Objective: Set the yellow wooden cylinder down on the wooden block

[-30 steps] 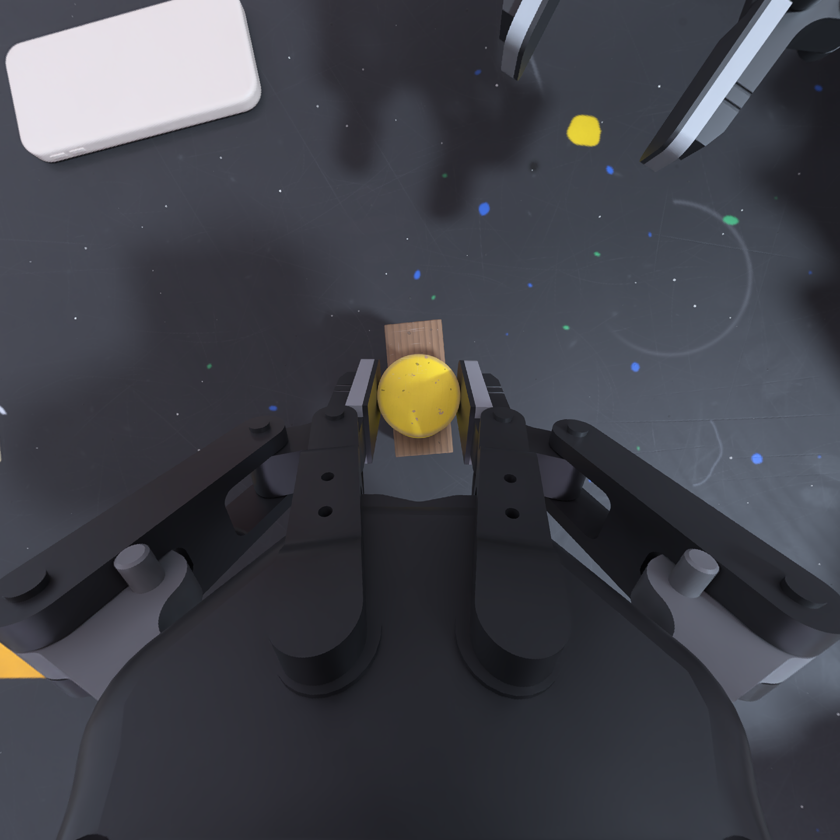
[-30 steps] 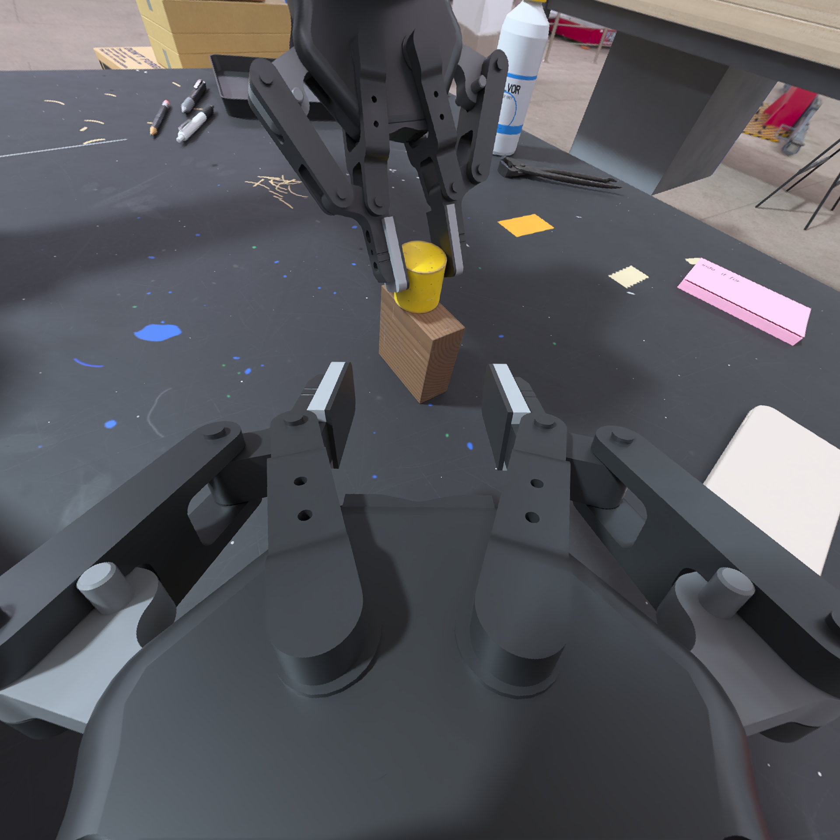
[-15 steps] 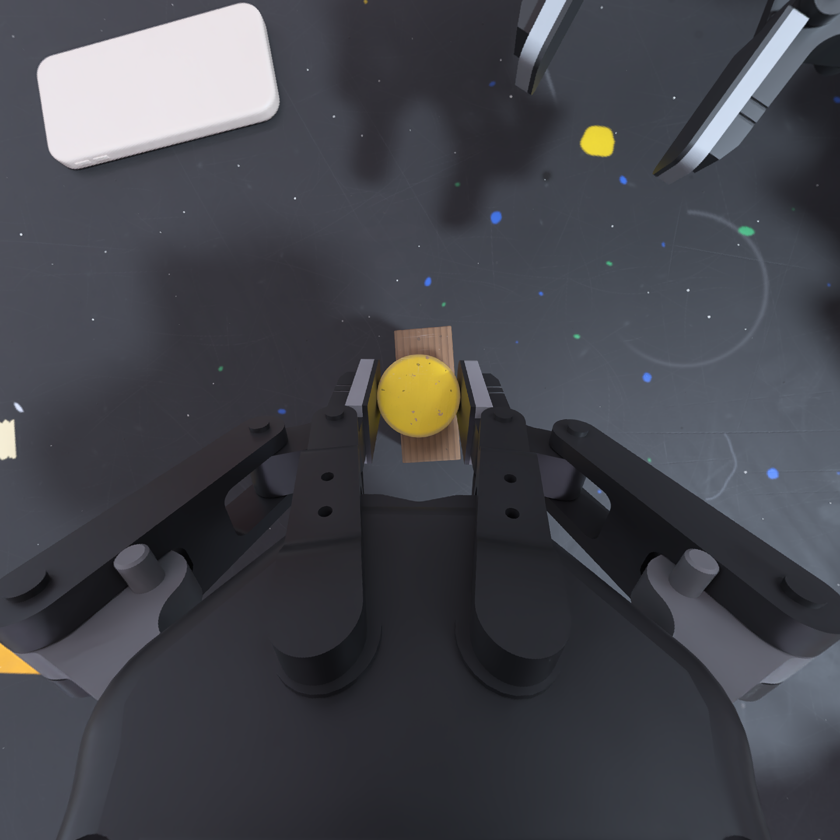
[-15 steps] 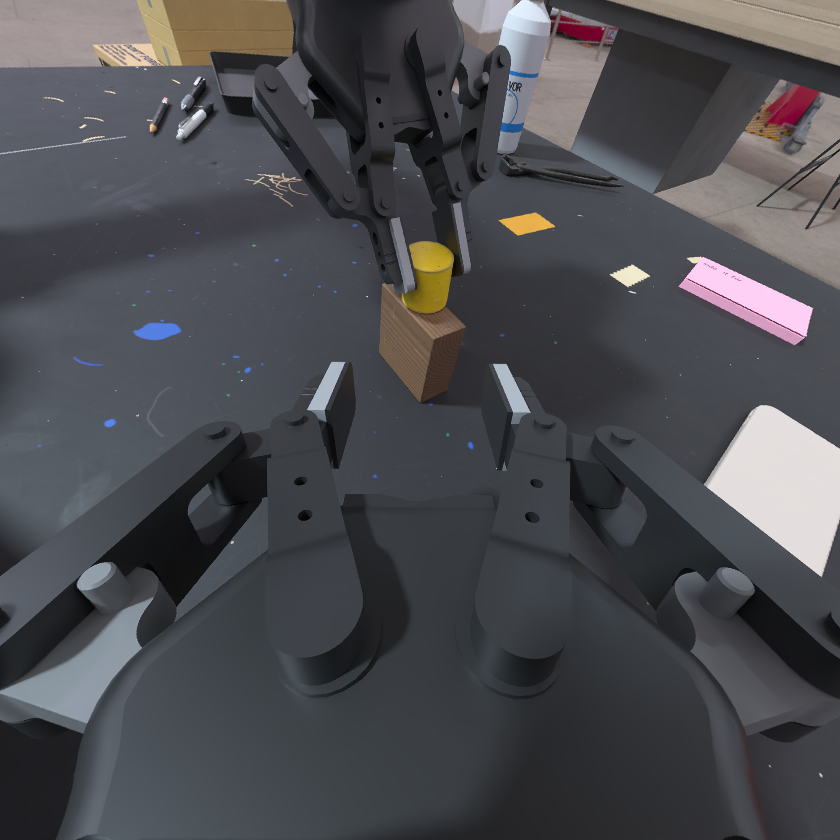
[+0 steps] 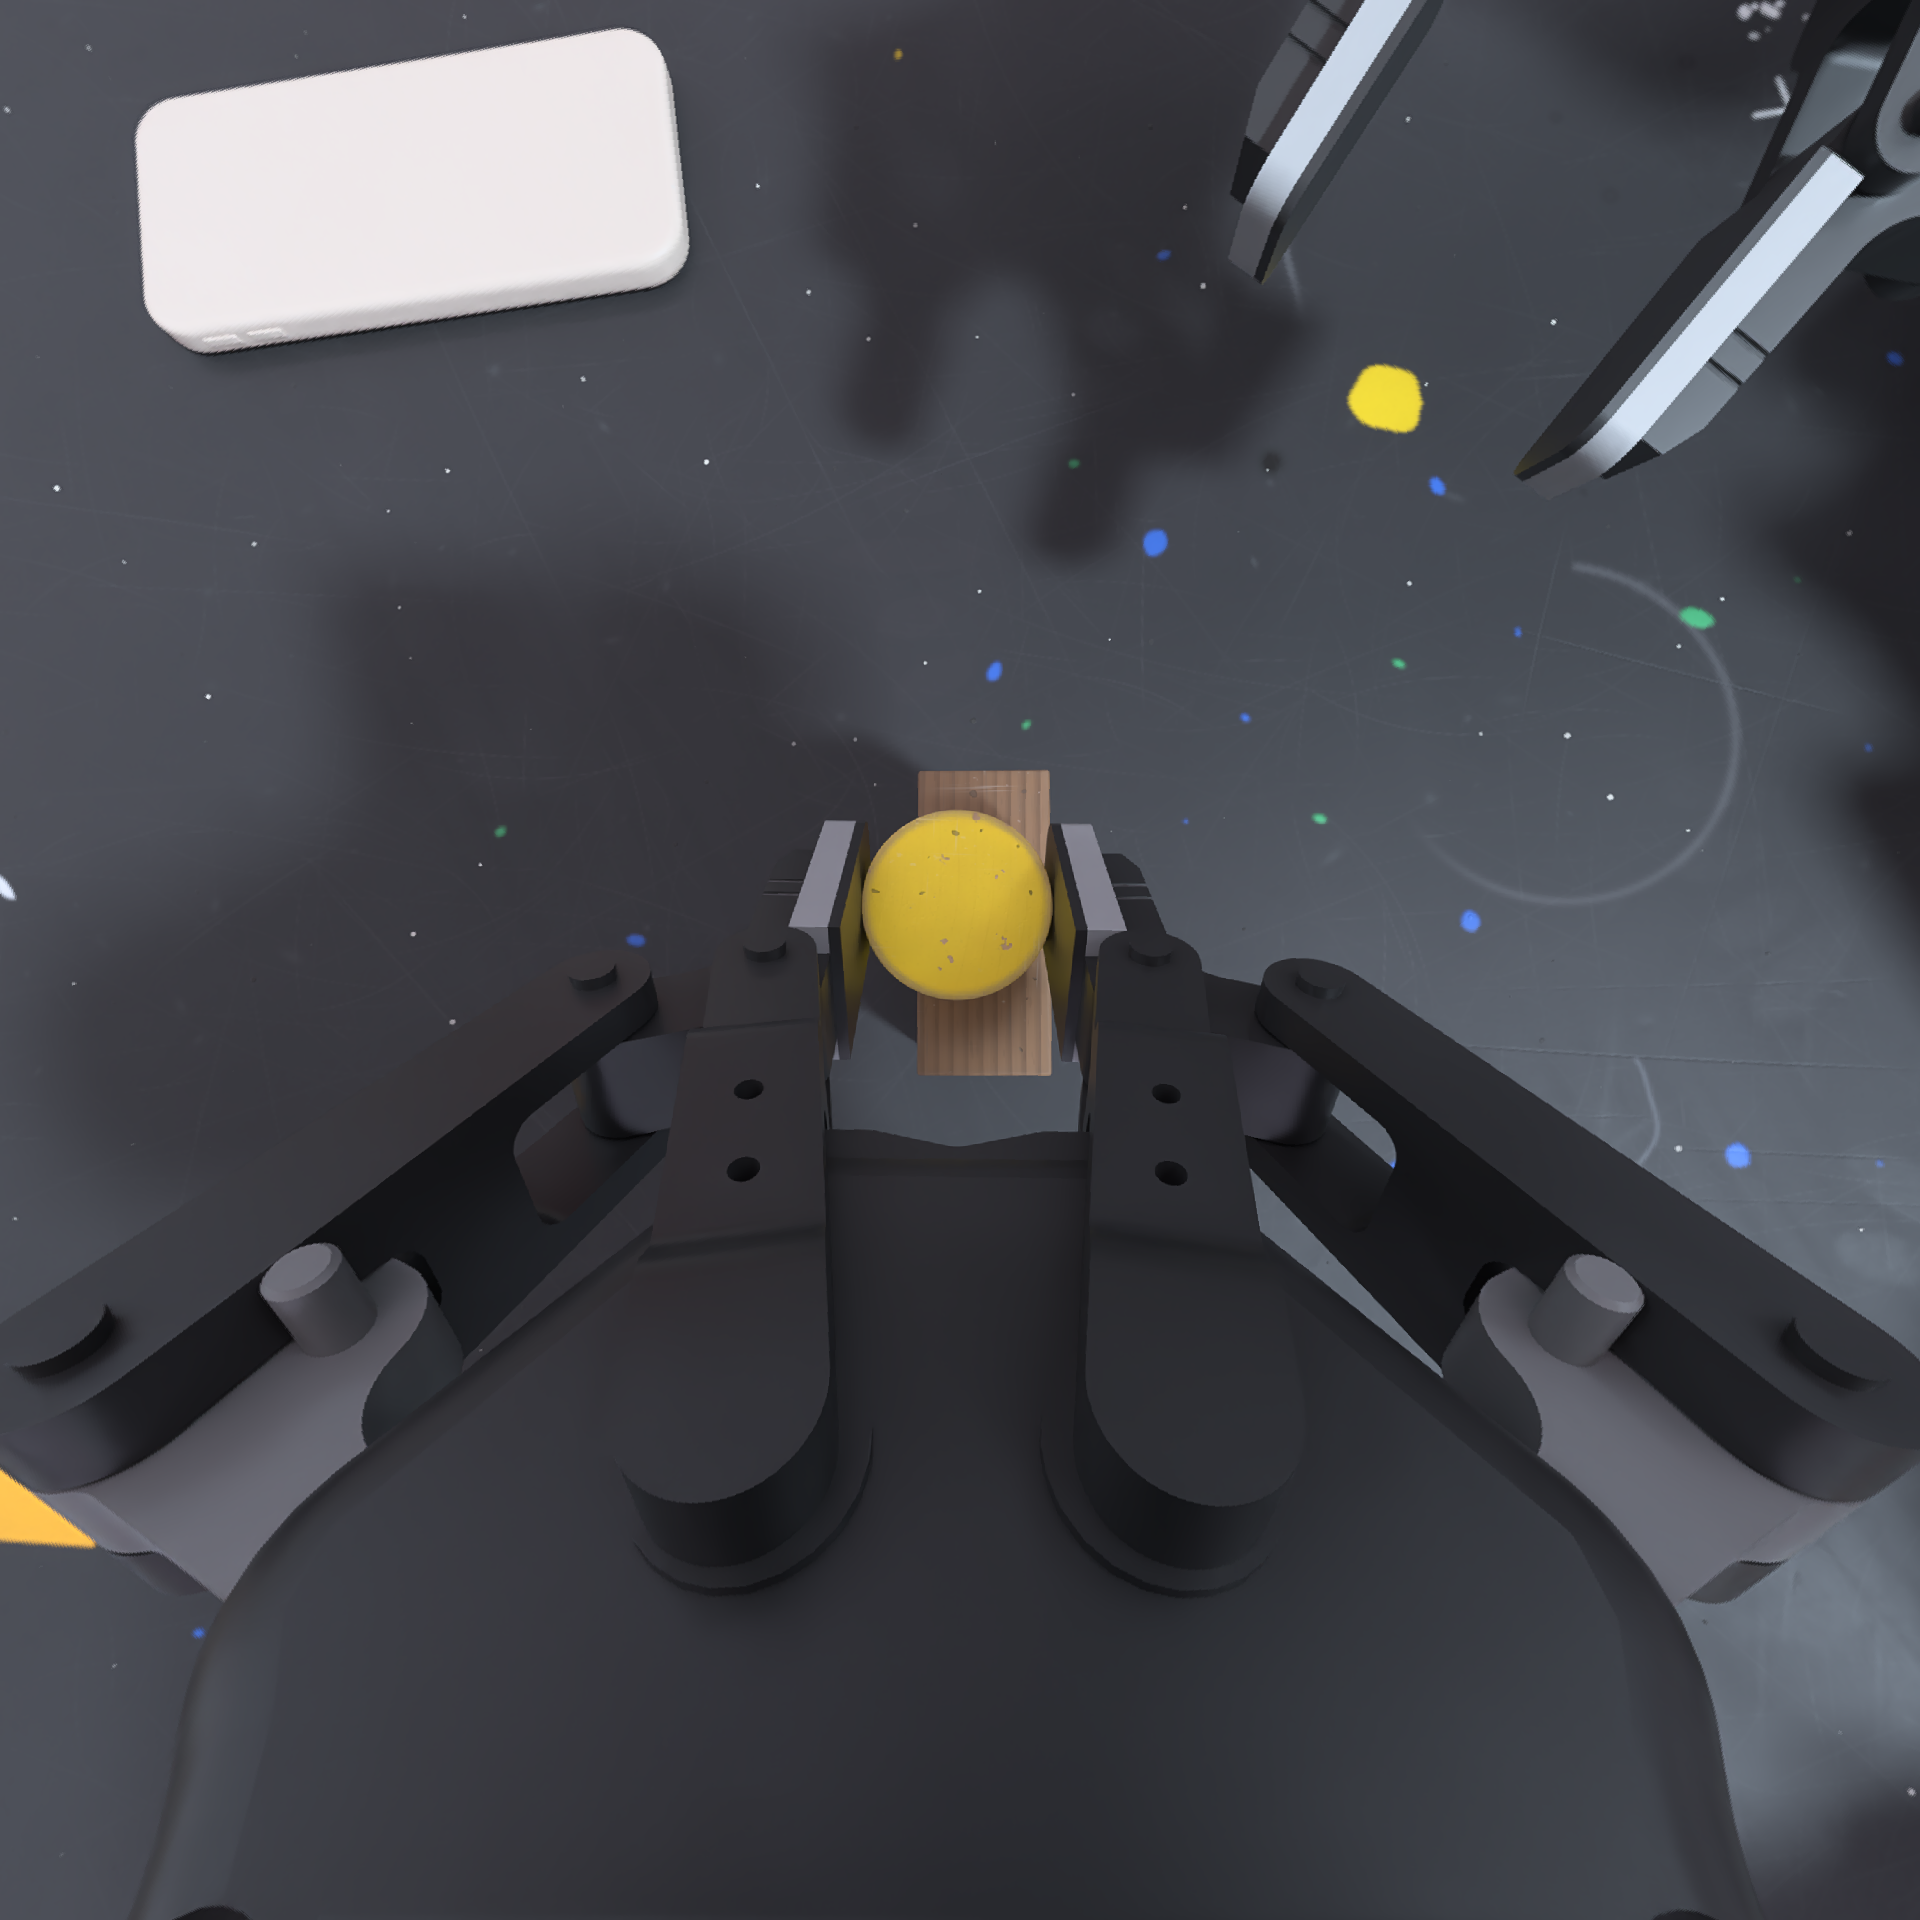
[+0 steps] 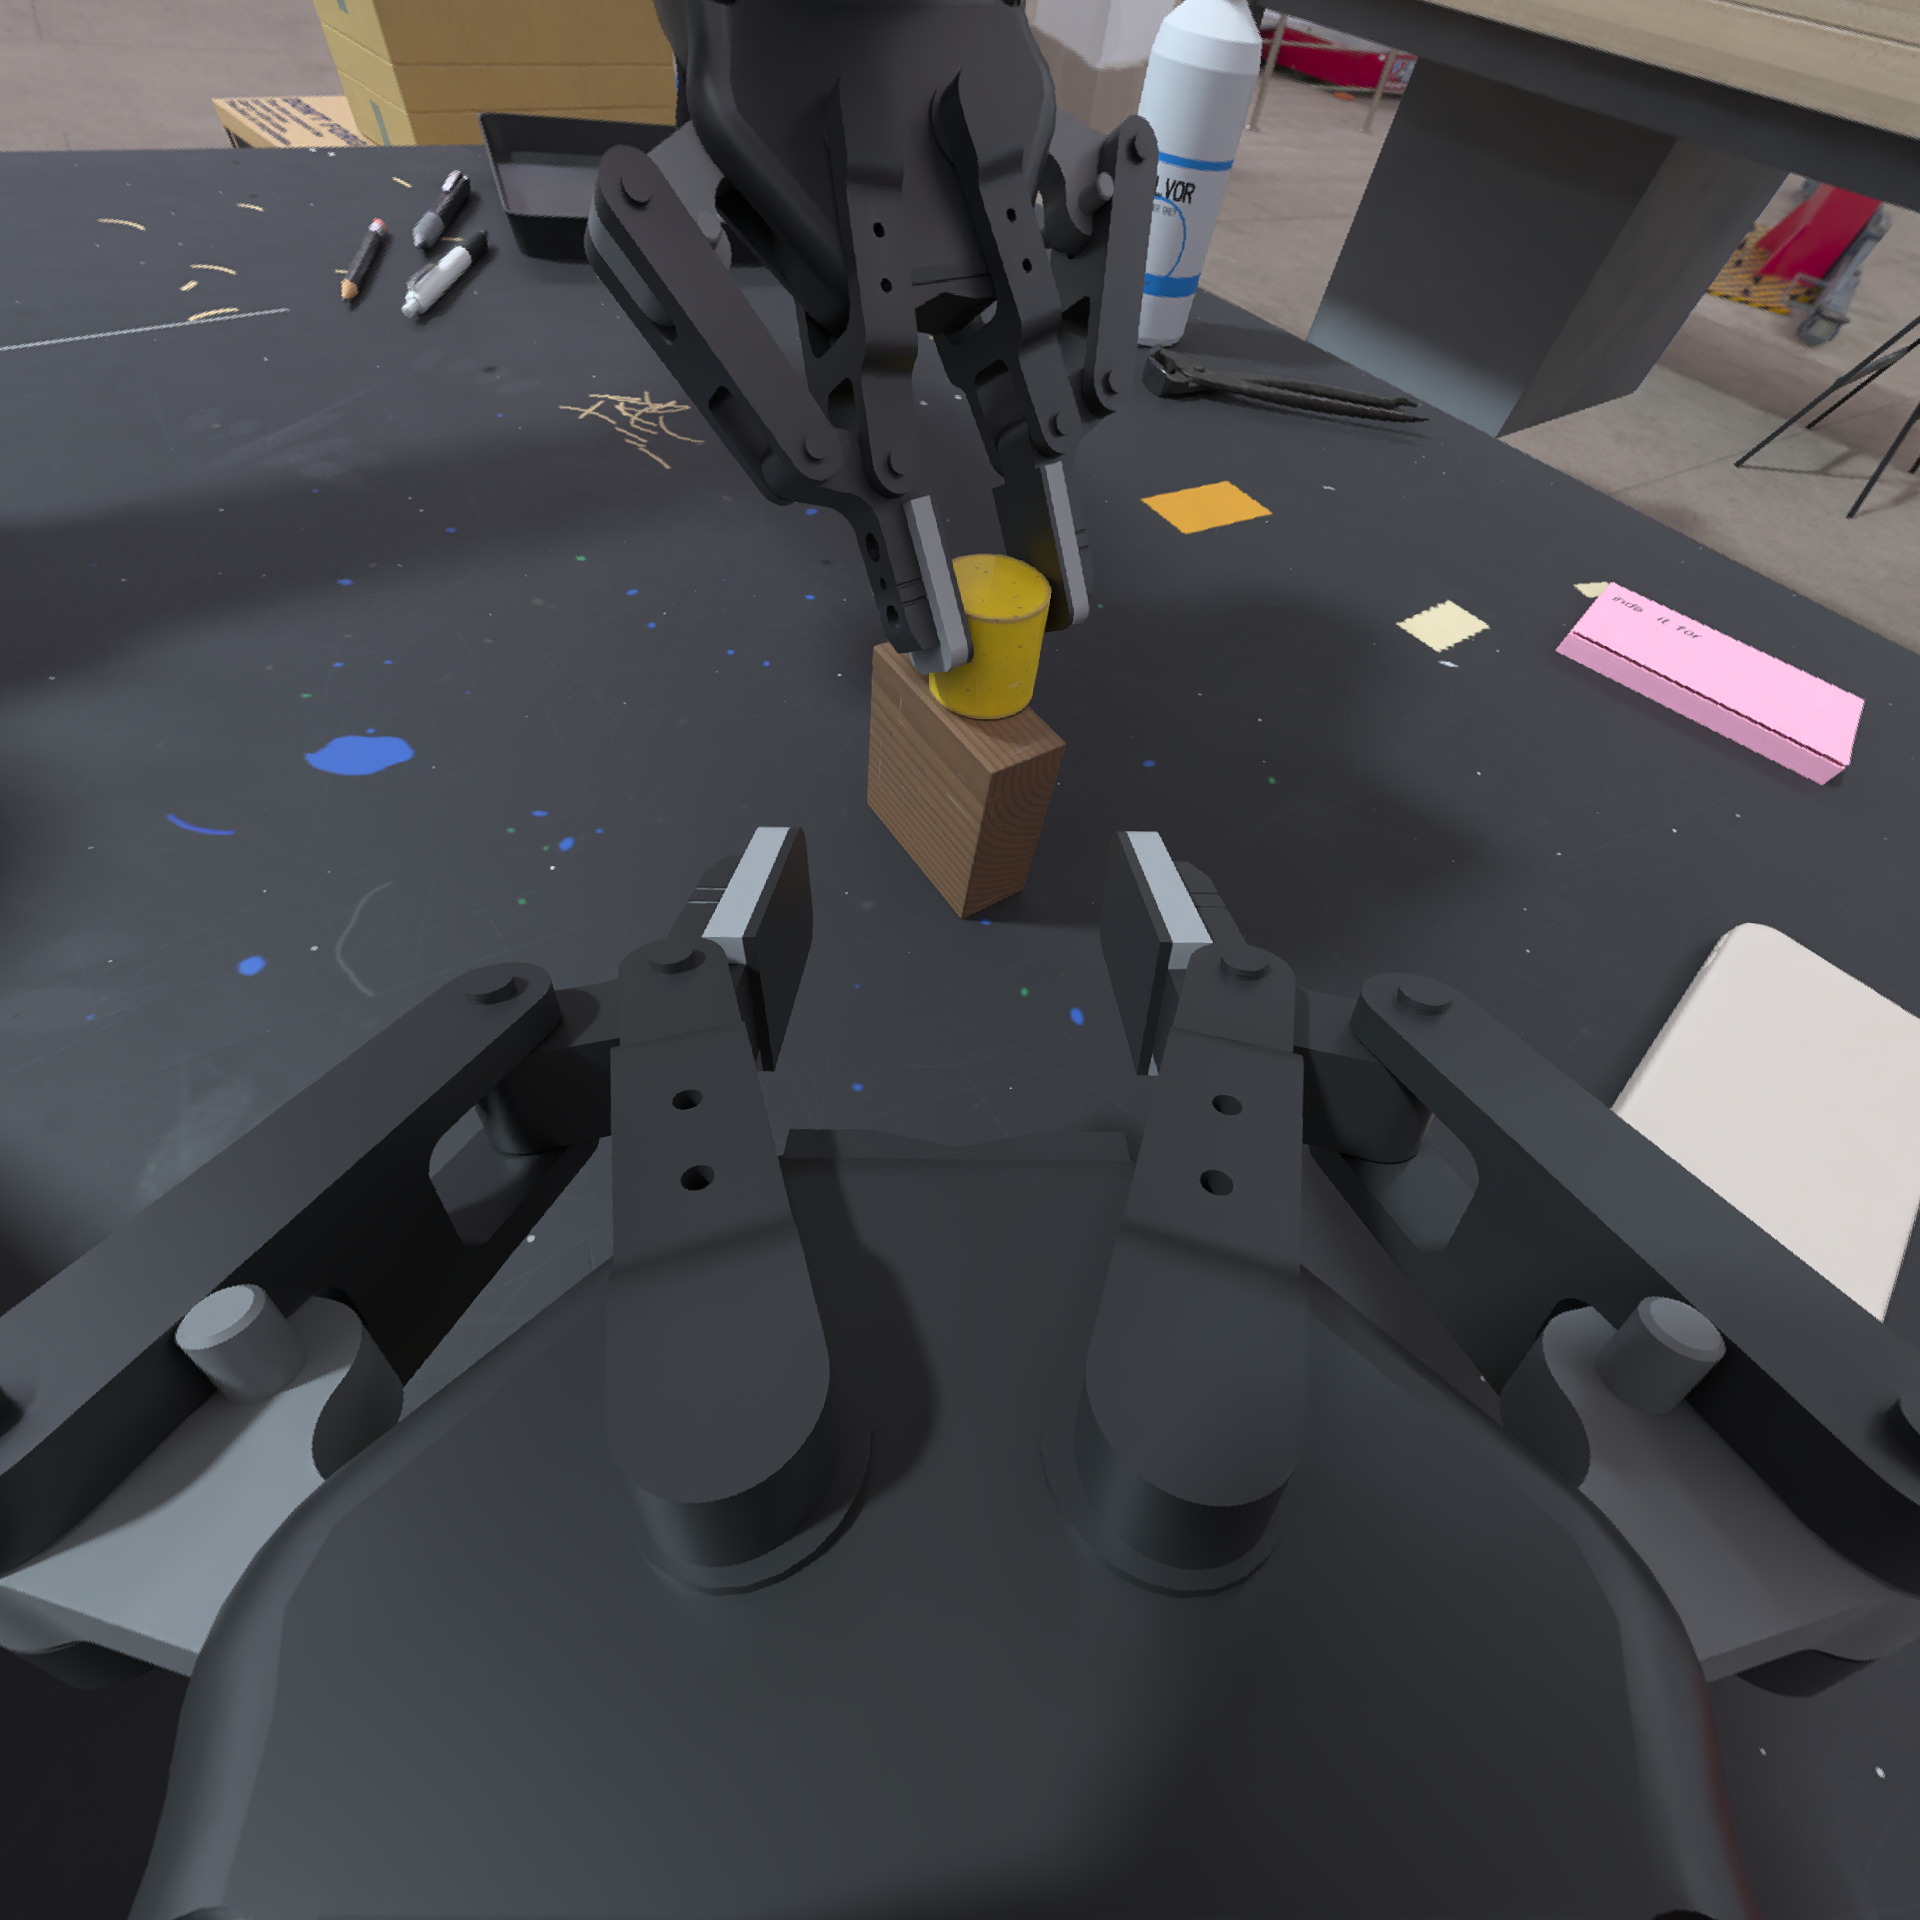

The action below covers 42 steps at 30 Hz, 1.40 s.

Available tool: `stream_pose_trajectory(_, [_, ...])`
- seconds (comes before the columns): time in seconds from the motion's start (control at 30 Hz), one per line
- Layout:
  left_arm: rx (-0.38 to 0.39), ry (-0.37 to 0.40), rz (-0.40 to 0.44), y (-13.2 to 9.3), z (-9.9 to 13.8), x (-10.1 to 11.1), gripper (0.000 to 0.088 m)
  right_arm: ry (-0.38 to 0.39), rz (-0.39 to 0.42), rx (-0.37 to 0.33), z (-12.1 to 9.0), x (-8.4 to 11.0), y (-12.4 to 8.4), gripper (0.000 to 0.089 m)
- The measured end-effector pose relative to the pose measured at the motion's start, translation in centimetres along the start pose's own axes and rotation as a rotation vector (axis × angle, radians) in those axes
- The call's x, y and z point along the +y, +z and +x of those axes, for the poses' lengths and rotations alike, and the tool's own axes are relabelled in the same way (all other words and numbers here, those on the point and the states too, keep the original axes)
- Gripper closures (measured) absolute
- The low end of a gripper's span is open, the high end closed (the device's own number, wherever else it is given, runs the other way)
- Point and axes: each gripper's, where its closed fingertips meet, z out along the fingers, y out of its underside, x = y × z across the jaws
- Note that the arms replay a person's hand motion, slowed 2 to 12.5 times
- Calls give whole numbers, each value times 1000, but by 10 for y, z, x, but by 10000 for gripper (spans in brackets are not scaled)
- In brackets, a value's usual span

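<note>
The yellow wooden cylinder [image 5: 956, 904] stands upright between the pads of my left gripper [image 5: 956, 842], which is shut on it. In the right wrist view the cylinder [image 6: 992, 644] has its base on the middle of the top of the wooden block [image 6: 956, 800], held by the left gripper [image 6: 1003, 634] from above. The block [image 5: 987, 1039] shows under the cylinder in the left wrist view. My right gripper [image 6: 956, 847] is open and empty, just in front of the block; it also shows in the left wrist view [image 5: 1397, 372].
A white flat slab [image 5: 410, 187] lies on the dark table; it is at the right in the right wrist view [image 6: 1797, 1101]. A pink box [image 6: 1714, 691], an orange square [image 6: 1205, 506], pliers [image 6: 1278, 390], a white bottle [image 6: 1195, 177], markers [image 6: 436, 249] and a black tray [image 6: 540, 187] lie farther back.
My left gripper has shifted slightly sideways with the cylinder and lowered it onto the block's top. The right gripper and the block have not moved.
</note>
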Motion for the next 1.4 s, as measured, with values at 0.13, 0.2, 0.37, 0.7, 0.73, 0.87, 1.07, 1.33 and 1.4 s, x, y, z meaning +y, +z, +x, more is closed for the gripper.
stream_pose_trajectory(0.13, [-5,-12,4,0,0,0,581,1,-1,0,0,0,0,386])
stream_pose_trajectory(0.2, [-7,-14,5,0,0,0,581,0,-1,-1,0,0,0,386])
stream_pose_trajectory(0.37, [-6,-12,8,0,2,-1,580,0,-1,0,0,0,0,387])
stream_pose_trajectory(0.7, [-6,-1,3,1,5,0,531,-1,-1,1,0,0,0,387])
stream_pose_trajectory(0.73, [-5,0,3,1,5,0,527,-1,-1,1,0,0,0,387])
stream_pose_trajectory(0.87, [-5,8,2,1,5,0,508,-1,-1,1,0,0,0,387])
stream_pose_trajectory(1.07, [-7,19,-6,1,5,1,485,-1,-1,0,0,0,0,387])
stream_pose_trajectory(1.33, [-3,36,-23,1,5,5,488,-1,-2,0,0,0,0,387])
stream_pose_trajectory(1.4, [-2,38,-27,1,5,6,495,-1,-2,0,0,0,0,387])
